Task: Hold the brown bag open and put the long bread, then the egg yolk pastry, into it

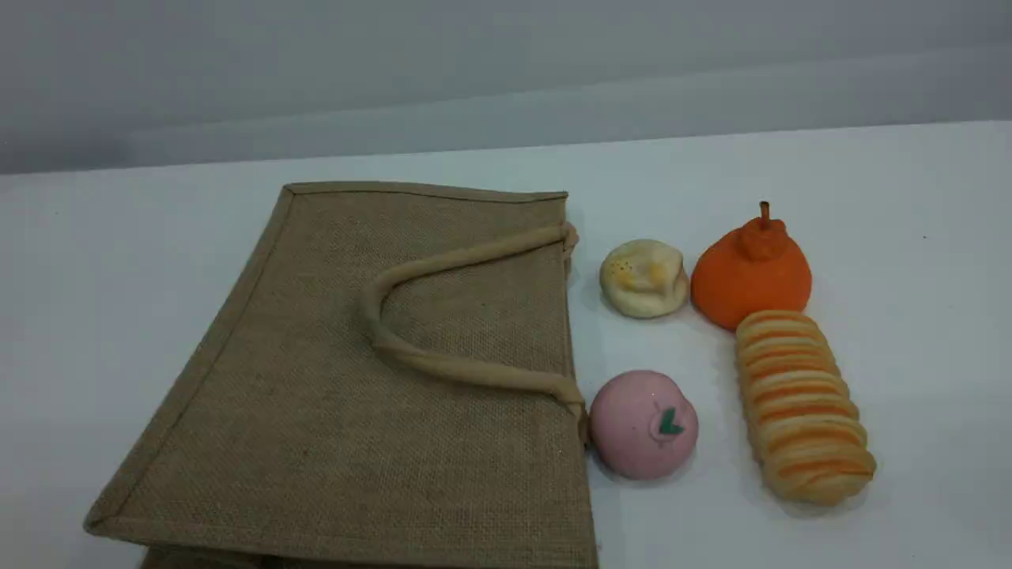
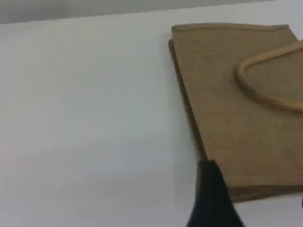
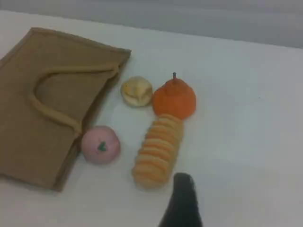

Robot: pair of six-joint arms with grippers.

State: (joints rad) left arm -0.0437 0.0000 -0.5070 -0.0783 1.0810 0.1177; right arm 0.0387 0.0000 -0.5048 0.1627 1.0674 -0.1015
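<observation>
White table point(image 1: 870, 197): pink ball point(image 1: 643, 424), orange pear point(image 1: 751, 273) crowd long bread point(image 1: 802, 405); claw states unclear.

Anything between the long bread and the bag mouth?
Yes. The pink ball sits between the long bread and the brown bag at its handle edge, close against the bag. The bag lies flat, mouth closed. The orange pear toy touches the bread's far end.

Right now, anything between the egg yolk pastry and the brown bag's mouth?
Nothing. In the scene view, only a bare strip of table separates the egg yolk pastry from the brown bag; the pink ball sits nearer the camera.
</observation>
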